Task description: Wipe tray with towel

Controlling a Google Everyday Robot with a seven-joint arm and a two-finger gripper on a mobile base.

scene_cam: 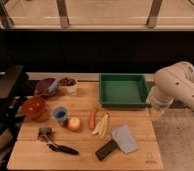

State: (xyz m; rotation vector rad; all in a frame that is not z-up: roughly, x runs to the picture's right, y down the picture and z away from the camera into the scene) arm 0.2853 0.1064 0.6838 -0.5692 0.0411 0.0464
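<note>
A green tray (122, 90) sits at the back right of the wooden table (85, 150). A grey-blue towel (124, 138) lies flat near the front right, beside a black rectangular block (106, 149). My white arm (177, 87) comes in from the right. Its gripper (157, 109) hangs just past the table's right edge, right of the tray and behind the towel. It touches neither of them and holds nothing that I can see.
On the table are a red bowl (34, 107), a purple plate (46, 86), a white cup of dark fruit (68, 84), a blue cup (60, 115), an apple (74, 123), a carrot (92, 119), a banana (102, 125) and a black-handled utensil (57, 145). A dark wall rises behind.
</note>
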